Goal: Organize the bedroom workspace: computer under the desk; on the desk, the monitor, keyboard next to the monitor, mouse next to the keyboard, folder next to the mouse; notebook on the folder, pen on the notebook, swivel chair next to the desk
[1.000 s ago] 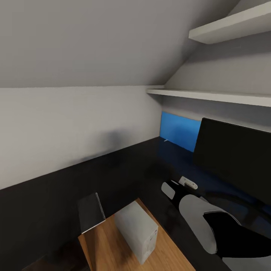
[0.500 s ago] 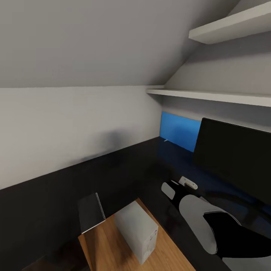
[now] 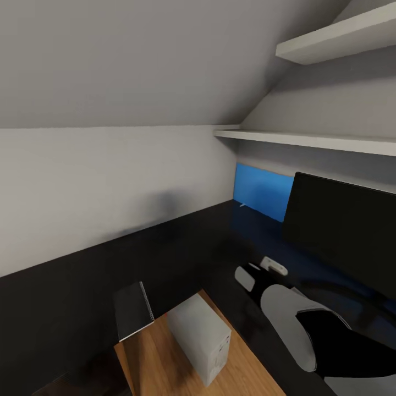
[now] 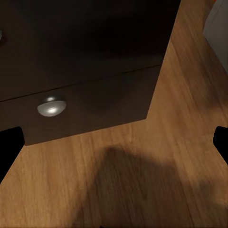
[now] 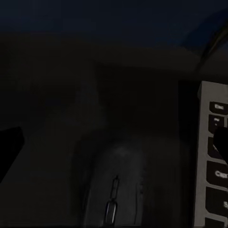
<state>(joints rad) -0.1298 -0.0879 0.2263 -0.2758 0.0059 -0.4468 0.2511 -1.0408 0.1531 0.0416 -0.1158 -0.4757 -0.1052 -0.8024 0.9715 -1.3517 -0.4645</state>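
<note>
My right gripper hovers low over the black desk, in front of the wide black monitor. In the right wrist view this gripper is open, and the black mouse lies on the desk just beneath the gap between its fingers. The keyboard lies close beside the mouse. The light grey computer stands on the wooden floor in the desk's recess. My left gripper is open and empty above the floor, near a desk drawer with a silver knob.
Two white wall shelves run above the monitor under a sloped ceiling. The desk's blue back panel stands behind the monitor. A dark slab with a pale edge rises beside the computer; what it is cannot be told.
My right arm has crept very slightly forward over the desk. Nothing else has moved.
</note>
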